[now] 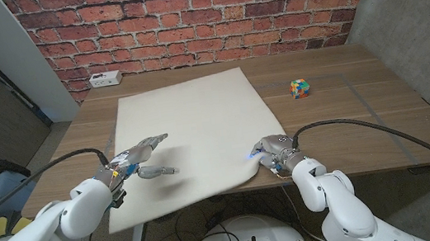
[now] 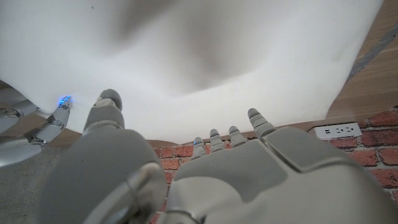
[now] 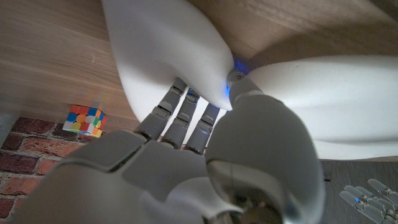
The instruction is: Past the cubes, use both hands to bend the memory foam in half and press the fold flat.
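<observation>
A large white memory foam sheet [image 1: 191, 132] lies on the wooden table [image 1: 365, 126], its near edge hanging over the front. My right hand [image 1: 273, 153] pinches the sheet's near right corner; in the right wrist view the fingers [image 3: 180, 118] lie on top of the foam [image 3: 168, 50] and the thumb goes under its edge, with the corner curled up. My left hand [image 1: 138, 157] is over the near left part of the sheet, fingers spread and holding nothing. The left wrist view shows that hand [image 2: 205, 180] just before the foam [image 2: 205, 56]. One multicoloured cube [image 1: 301, 87] sits right of the sheet.
A white power strip [image 1: 105, 78] lies at the table's far left by the brick wall [image 1: 209, 13]. Bare wood lies right of the foam around the cube [image 3: 86, 120]. A concrete wall stands to the right.
</observation>
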You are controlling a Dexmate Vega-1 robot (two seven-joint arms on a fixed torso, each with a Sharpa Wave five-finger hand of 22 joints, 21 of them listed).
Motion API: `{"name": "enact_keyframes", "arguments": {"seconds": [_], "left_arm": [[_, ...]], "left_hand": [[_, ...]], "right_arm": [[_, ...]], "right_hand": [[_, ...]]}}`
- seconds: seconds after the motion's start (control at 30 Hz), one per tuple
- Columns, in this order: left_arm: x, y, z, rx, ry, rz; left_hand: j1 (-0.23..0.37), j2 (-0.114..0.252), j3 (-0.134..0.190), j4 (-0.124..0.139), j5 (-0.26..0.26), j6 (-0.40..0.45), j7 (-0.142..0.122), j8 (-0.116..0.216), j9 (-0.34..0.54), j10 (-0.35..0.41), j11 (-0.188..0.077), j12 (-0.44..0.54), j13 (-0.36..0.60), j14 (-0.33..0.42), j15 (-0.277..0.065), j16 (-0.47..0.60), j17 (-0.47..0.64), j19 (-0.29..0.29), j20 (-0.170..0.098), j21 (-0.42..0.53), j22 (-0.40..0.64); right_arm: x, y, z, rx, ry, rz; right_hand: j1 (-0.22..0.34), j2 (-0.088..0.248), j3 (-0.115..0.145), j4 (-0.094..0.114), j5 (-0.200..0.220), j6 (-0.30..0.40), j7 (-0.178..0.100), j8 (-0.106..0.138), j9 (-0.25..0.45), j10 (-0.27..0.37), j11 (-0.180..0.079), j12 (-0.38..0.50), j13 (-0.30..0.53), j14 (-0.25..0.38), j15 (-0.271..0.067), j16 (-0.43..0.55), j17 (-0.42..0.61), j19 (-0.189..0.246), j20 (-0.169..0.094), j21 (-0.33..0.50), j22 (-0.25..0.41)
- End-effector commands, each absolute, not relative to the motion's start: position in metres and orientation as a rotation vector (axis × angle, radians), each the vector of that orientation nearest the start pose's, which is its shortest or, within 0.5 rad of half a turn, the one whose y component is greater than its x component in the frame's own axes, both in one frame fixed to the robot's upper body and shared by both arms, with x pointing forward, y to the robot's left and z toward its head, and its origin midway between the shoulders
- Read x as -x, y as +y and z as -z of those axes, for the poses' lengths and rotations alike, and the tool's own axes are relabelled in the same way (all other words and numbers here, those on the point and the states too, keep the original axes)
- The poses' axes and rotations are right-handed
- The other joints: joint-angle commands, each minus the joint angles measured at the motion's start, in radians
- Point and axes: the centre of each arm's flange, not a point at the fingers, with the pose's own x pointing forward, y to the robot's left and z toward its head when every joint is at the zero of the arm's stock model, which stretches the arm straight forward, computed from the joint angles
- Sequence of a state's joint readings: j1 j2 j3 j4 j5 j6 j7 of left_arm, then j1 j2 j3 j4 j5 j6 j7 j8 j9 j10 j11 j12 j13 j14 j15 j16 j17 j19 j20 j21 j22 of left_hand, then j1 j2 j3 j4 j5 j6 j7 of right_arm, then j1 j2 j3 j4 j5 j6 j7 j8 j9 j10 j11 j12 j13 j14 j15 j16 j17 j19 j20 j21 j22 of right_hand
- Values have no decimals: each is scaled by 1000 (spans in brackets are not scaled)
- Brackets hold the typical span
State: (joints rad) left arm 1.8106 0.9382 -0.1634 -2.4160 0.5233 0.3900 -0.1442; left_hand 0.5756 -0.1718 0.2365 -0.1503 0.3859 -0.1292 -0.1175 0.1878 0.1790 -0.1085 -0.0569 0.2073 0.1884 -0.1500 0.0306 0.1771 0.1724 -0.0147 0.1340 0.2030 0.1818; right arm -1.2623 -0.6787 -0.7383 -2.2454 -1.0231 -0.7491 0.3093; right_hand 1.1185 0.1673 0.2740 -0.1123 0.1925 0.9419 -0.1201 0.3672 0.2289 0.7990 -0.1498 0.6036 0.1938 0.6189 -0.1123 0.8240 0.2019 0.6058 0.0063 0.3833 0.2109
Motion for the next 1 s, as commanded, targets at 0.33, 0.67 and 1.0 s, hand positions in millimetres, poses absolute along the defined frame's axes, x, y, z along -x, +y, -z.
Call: {"name": "enact_keyframes", "arguments": {"seconds": [0.33,0.67,1.0], "left_arm": [[-406,299,85,-1356,-372,83],[-403,300,84,-1324,-398,106],[-401,300,82,-1266,-441,167]], "left_hand": [[11,-7,-21,1,11,-22,-2,-5,2,-16,11,-3,4,-10,9,3,3,-17,15,-5,1],[11,-7,-32,2,14,-25,-3,-5,2,-18,11,-3,4,-12,9,3,3,-22,16,-7,2],[9,-7,-45,5,19,-28,-4,-4,2,-23,20,-4,4,-14,16,3,3,-30,20,-9,2]], "right_arm": [[-454,-111,127,1327,-441,164],[-452,-101,117,1302,-427,334],[-457,-87,108,1348,-426,429]], "right_hand": [[58,-35,37,-60,-6,223,218,38,58,293,226,136,259,297,-6,147,680,75,42,73,17],[54,-53,64,-60,1,257,225,46,80,314,219,195,331,347,-28,191,760,106,45,116,28],[43,-69,90,-58,17,274,224,46,97,324,202,237,388,362,-36,215,830,133,45,155,36]]}}
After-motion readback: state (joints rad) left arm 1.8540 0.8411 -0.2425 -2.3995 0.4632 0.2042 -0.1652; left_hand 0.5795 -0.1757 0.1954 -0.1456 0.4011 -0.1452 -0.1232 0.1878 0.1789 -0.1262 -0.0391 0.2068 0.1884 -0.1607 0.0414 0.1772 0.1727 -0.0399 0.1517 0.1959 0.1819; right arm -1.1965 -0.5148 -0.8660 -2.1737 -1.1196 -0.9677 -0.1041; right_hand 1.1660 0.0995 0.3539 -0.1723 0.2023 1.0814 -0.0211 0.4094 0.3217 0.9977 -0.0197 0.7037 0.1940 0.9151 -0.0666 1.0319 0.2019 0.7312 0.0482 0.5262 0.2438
